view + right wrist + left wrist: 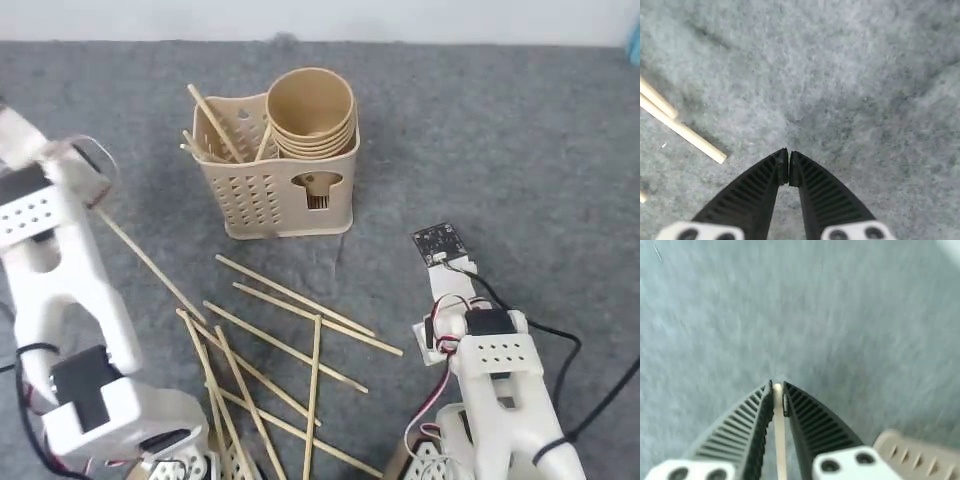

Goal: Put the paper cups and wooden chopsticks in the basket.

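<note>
My left fingers (747,425) are clamped on a chopstick (778,435). It lies straight along the narrow gap between them, and its pale end sits level with the tips. Grey surface (805,305) lies beyond them, and a beige slotted corner of the basket (920,457) shows off to one side. From the high view, my left arm (60,260) stands to the left of the basket (275,205), apart from it.

My right fingers (757,185) are pressed together with nothing between them, their tips touching, pointed down at bare surface. The cut ends of two chopsticks (687,134) lie near them but do not touch them. From above, my right arm (495,370) sits to the lower right of the basket, well apart from it.

The basket stands upright toward the far middle of the surface. A nested stack of cups (312,108) fills its right compartment, rims up and rising above the wall. A few chopsticks (215,125) lean in its left compartment, one of them slanting up and out over the rim.

In front of the basket, between my two arms, loose chopsticks (285,347) lie flat in a crossed scatter. Several overlap one another, and a couple run close to parallel, nearest the basket. The one I hold slants down just beside my left arm.
</note>
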`<action>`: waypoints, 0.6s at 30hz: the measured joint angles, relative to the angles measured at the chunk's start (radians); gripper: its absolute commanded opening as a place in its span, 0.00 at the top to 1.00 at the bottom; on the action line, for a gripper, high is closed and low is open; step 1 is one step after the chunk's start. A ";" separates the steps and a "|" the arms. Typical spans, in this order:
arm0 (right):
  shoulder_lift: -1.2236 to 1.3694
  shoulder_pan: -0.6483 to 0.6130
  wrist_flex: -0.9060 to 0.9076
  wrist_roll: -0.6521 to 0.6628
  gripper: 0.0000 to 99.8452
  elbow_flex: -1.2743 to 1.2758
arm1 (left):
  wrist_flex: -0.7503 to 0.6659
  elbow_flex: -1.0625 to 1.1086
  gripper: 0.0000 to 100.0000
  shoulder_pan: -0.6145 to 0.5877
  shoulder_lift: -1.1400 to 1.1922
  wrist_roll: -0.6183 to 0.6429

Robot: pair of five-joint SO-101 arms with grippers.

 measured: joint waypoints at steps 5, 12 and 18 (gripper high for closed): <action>0.000 0.000 0.000 0.000 0.98 0.000 | 0.002 -0.195 0.99 -0.041 -0.002 -0.006; 0.012 0.000 -0.018 0.000 0.98 0.000 | 0.002 -0.437 0.99 -0.068 -0.169 -0.005; 0.015 0.000 -0.018 0.000 0.98 0.000 | -0.120 -0.494 0.99 -0.015 -0.345 -0.005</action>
